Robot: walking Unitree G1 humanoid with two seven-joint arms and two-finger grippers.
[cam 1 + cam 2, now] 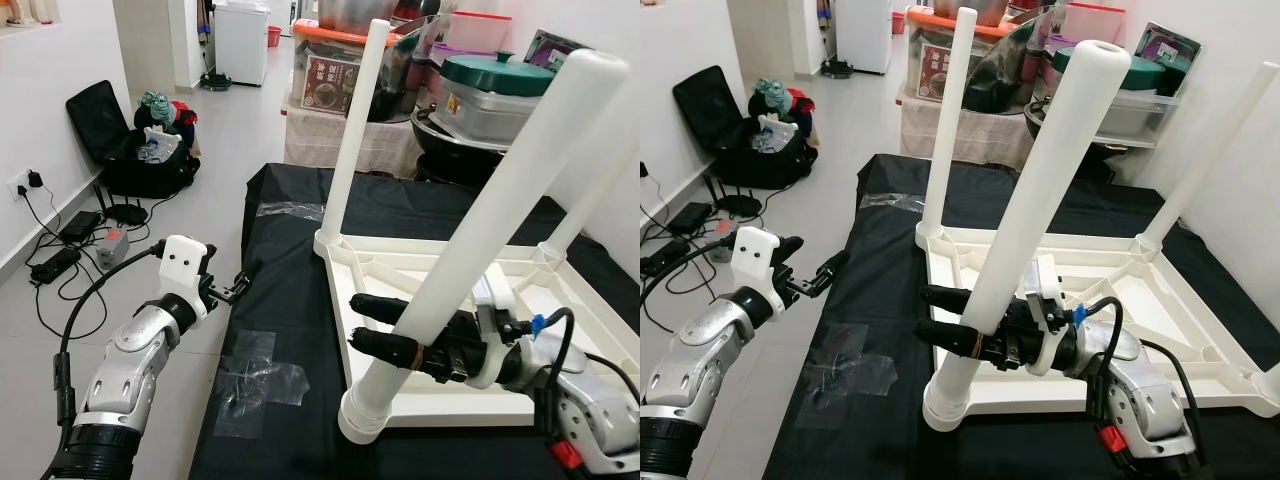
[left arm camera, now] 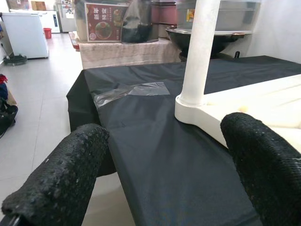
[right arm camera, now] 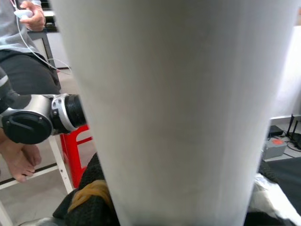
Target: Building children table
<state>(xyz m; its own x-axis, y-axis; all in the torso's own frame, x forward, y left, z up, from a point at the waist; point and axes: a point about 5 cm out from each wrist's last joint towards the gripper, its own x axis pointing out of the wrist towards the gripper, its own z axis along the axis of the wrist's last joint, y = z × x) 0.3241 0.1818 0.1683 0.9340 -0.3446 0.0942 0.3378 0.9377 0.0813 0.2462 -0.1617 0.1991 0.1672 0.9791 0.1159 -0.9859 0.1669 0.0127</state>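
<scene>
Right gripper [image 1: 940,315]: fingers clenched around the near table leg [image 1: 1025,190], low on its shaft; leg tilted toward 1 o'clock, foot in the corner socket of the upturned tabletop [image 1: 1160,300] on black cloth [image 1: 880,300]; judged step: seating this leg; next, straightening and pressing home are called for. Left gripper [image 1: 232,290]: fingers spread, empty, at 9 o'clock off the cloth edge. Right wrist view adds a seated person [image 3: 21,42]; left wrist view adds the far leg [image 2: 200,52] already socketed.

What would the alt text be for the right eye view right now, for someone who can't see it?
The right gripper clasps the near white table leg low down, where it stands in a corner of the upturned white tabletop on a black cloth. The left gripper hovers open off the cloth's left edge; other legs stand in the far corners, with household clutter behind.
</scene>
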